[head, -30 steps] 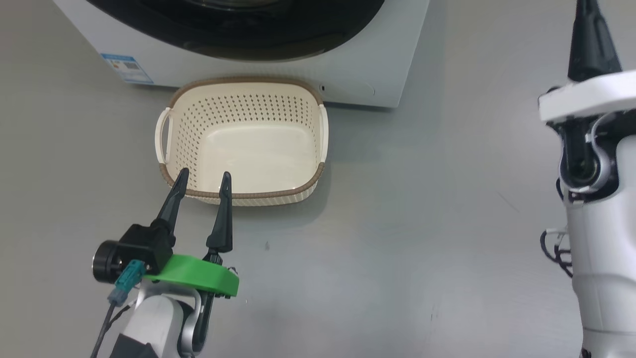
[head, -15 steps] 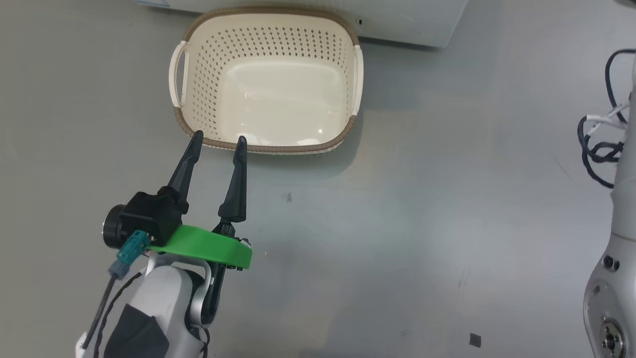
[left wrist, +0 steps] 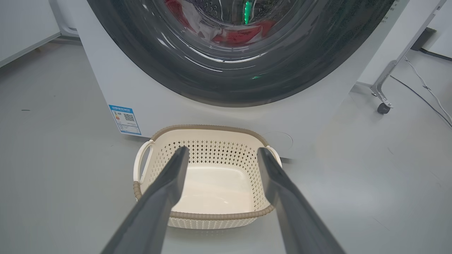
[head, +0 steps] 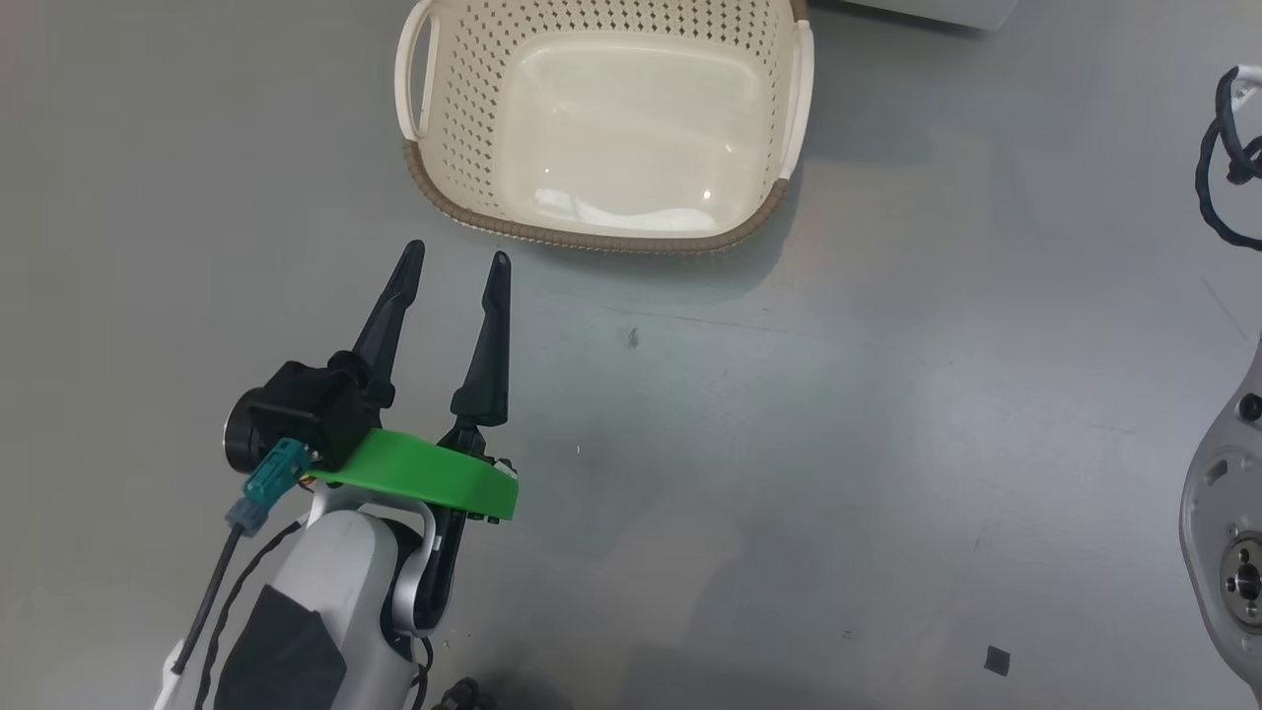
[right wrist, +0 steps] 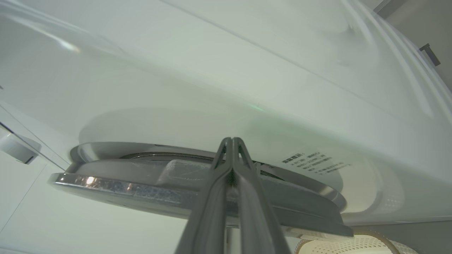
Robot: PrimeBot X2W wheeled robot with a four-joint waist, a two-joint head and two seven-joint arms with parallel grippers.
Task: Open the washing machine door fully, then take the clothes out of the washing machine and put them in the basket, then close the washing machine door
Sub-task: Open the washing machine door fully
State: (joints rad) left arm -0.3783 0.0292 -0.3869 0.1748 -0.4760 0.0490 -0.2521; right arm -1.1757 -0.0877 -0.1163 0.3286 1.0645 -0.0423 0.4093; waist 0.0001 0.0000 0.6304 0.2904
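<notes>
The cream basket stands with nothing in it on the grey floor, close before the white washing machine. The washing machine door, black-rimmed, covers the opening; red clothes show through its glass. My left gripper hovers open just short of the basket's near rim, holding nothing. In the left wrist view its fingers frame the basket. My right gripper is shut, its tips at the seam between the door's rim and the machine's white front. Whether the door stands ajar I cannot tell.
A metal stand leg on a castor and a floor cable lie right of the machine. A white cabinet is at its left. My right arm's pale body and black cables line the head view's right edge.
The head camera has tipped downward: basket and machine slid up the picture, and the right gripper went out of it. The left gripper stays open near the basket's rim.
</notes>
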